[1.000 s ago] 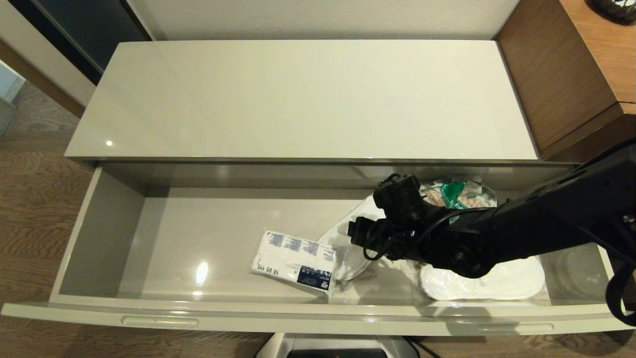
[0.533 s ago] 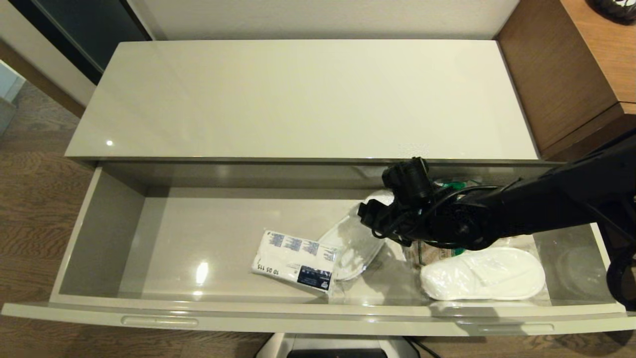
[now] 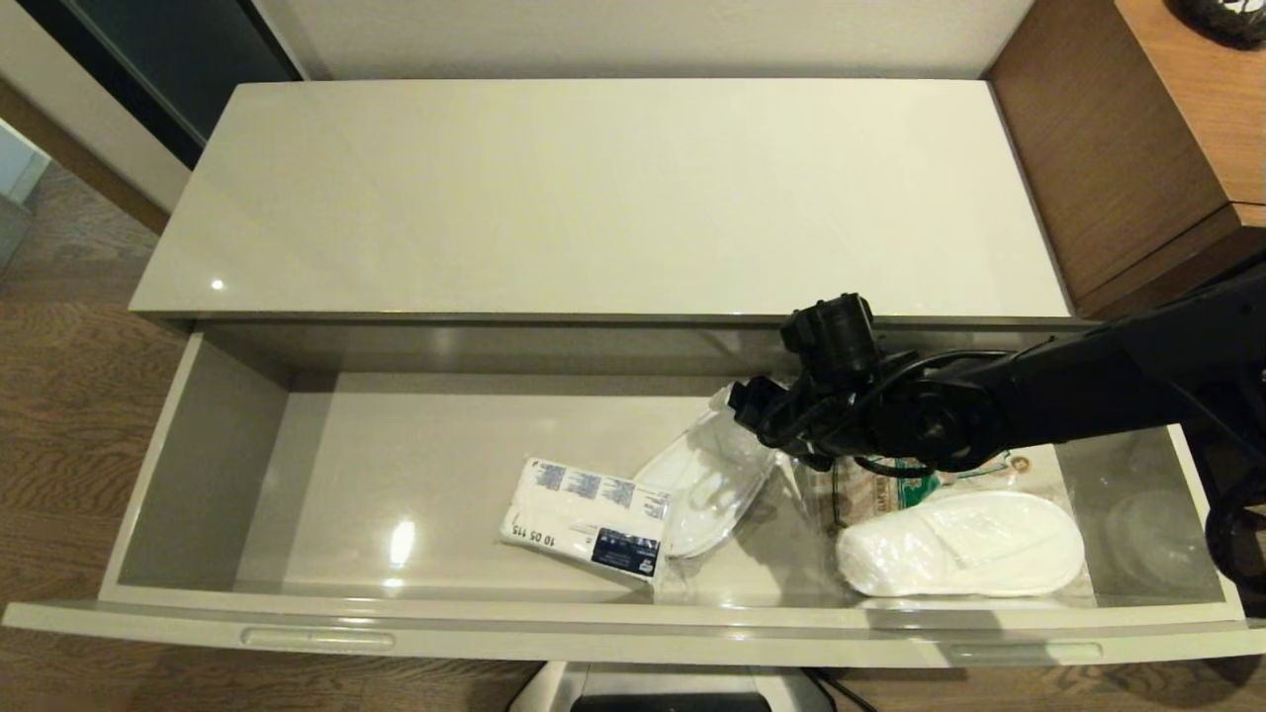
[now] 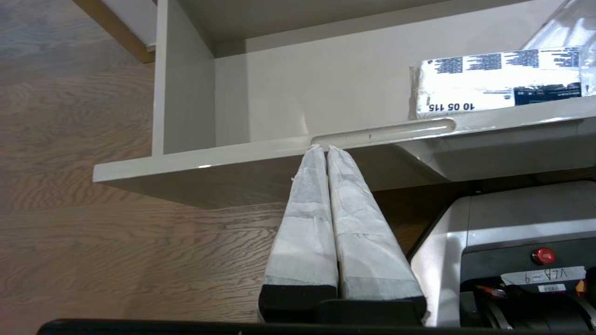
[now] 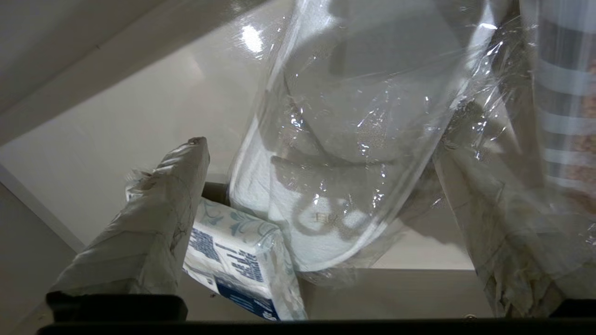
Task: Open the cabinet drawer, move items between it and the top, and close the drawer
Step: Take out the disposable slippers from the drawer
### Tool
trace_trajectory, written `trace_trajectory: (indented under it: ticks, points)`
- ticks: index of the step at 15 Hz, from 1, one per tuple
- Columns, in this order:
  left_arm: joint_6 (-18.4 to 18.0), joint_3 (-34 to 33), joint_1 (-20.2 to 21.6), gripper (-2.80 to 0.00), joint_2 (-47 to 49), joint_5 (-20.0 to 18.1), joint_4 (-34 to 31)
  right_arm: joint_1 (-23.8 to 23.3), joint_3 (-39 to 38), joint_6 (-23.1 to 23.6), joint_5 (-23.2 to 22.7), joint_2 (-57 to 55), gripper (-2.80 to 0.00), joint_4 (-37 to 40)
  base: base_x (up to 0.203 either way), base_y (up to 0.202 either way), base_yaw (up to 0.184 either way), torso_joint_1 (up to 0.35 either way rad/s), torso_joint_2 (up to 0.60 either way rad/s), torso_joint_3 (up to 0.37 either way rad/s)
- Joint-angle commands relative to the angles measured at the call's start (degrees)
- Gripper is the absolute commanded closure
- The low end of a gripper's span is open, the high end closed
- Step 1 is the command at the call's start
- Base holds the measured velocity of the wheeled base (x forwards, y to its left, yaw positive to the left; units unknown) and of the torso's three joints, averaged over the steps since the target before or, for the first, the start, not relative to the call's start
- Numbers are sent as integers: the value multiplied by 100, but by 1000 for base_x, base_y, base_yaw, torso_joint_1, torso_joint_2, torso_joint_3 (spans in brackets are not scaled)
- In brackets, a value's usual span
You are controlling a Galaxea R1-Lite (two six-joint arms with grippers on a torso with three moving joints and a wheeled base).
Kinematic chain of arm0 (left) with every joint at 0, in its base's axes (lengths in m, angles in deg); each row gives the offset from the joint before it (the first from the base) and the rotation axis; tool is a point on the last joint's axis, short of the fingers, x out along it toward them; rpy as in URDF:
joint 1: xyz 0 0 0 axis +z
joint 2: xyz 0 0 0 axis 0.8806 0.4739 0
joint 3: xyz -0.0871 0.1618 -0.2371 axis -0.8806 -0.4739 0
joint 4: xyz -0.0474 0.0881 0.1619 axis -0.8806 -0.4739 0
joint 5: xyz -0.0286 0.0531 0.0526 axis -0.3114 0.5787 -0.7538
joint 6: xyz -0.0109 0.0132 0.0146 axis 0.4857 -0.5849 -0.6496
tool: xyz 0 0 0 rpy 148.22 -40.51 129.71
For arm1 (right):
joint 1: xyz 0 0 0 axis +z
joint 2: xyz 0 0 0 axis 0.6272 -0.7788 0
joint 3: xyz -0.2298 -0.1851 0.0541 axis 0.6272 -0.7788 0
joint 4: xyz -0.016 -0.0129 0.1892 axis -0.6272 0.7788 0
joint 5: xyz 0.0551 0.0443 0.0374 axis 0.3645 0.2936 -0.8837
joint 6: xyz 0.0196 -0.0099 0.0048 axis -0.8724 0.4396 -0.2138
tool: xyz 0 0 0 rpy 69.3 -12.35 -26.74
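Wood-grain floor point(image 3: 69, 396) fills the left edge of the head view; brown furniture point(image 3: 1118, 148) stands at upper right, a pale wall along the upper edge. Top point(image 3: 593, 198): glossy beige-grey, spans the upper half of the frame, 1 glare spot near its lower-left corner.

Drawer point(image 3: 198, 465) pulled out across the lower half, 2 slot handles on its front edge.

Right gripper point(image 3: 742, 410): inside the drawer, right of centre, just below the top's front lip. Fingers point(image 5: 153, 223) spread wide, 1 at each side of the wrist view. Nothing pinched between them. Clear wrap of a slipper point(image 3: 707, 480) hangs in the gap; whether a finger touches the wrap, cannot tell.

Drawer contents:
- tissue packet point(image 3: 584, 514), lower centre, flat on the floor, dark label at its lower-right corner; its right end touches the wrapped slipper.
- 2nd slipper point(image 3: 959, 544), lower right, near the front wall.
- printed bag with green marks point(image 3: 890, 489), partly hidden under the arm, between the 2 slippers.

Left gripper point(image 4: 326, 149): outside the drawer, below its front edge. Fingers pressed together, tips at the left slot handle point(image 4: 382, 130); contact cannot be judged. Holds nothing.
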Motion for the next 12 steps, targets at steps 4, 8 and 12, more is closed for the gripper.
trace_trajectory:
  ticks: [4,8,12]
  points:
    - [-8,0,-4,0,9,-3,4,-68,94,-26,13,-80,-280,-58,0,0,0,0,0,0]
    - [-8,0,-4,0,9,-3,4,-77,164,-17,57,-133,-280,-75,0,0,0,0,0,0]
    - [-8,0,-4,0,9,-3,4,-151,187,15,87,-261,-280,-106,0,0,0,0,0,0]
